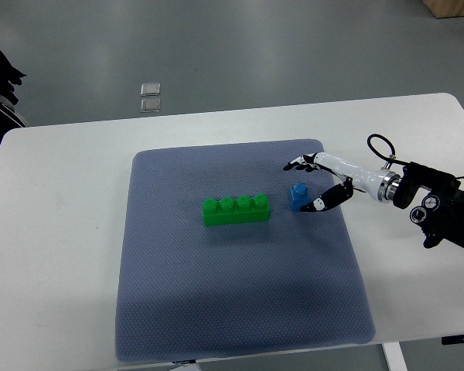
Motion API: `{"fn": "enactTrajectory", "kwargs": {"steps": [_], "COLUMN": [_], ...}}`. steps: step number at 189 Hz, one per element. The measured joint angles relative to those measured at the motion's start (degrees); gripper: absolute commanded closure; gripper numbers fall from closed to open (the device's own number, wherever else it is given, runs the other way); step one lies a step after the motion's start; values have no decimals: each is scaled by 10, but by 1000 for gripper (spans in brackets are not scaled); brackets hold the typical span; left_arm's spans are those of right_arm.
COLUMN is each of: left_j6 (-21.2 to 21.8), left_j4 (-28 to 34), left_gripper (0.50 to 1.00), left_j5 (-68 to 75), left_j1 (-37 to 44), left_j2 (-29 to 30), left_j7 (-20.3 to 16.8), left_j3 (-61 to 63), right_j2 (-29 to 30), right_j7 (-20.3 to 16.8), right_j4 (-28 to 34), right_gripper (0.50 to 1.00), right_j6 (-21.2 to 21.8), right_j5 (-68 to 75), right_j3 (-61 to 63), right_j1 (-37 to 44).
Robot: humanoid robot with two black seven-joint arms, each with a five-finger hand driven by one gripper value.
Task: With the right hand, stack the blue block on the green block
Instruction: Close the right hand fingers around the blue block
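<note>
blue block judged light, rigid, smooth-sided plastic; likely slippery under hard fingertips, not fragile. best taken across two opposite flat sides, low on the body, leaving the stud on top and the underside free for seating. right hand spread around block's right side: upper fingers extended above and beyond the block, lower digit reaching in just beside the block's lower right corner. fingers apart, not clamped; contact at the lower corner too close to call, nothing held. block resting on grey mat, upright, between the open digits and slightly left of the palm. green block lying just left of it on the same mat, near but apart, four studs up, top unoccupied. mat lying on white table. stacking not yet done. left hand not seen.
</note>
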Motion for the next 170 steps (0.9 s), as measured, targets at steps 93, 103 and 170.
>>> {"fn": "enactTrajectory", "kwargs": {"steps": [93, 103, 170], "left_j6": [0, 0, 0], "left_j4": [0, 0, 0], "left_gripper": [500, 500, 500], "left_j5": [0, 0, 0], "left_j1": [0, 0, 0], "left_j2": [0, 0, 0], "left_j7": [0, 0, 0], "left_j3": [0, 0, 0], "right_j2": [-1, -2, -5], "right_j7": [-2, -2, 4], "right_j4": [-1, -1, -1], "right_gripper": [810, 812, 812], "right_j6": [-8, -9, -15], "right_j5": [-34, -40, -54], "right_j3": [-5, -5, -7], "right_j1": [0, 0, 0]}}
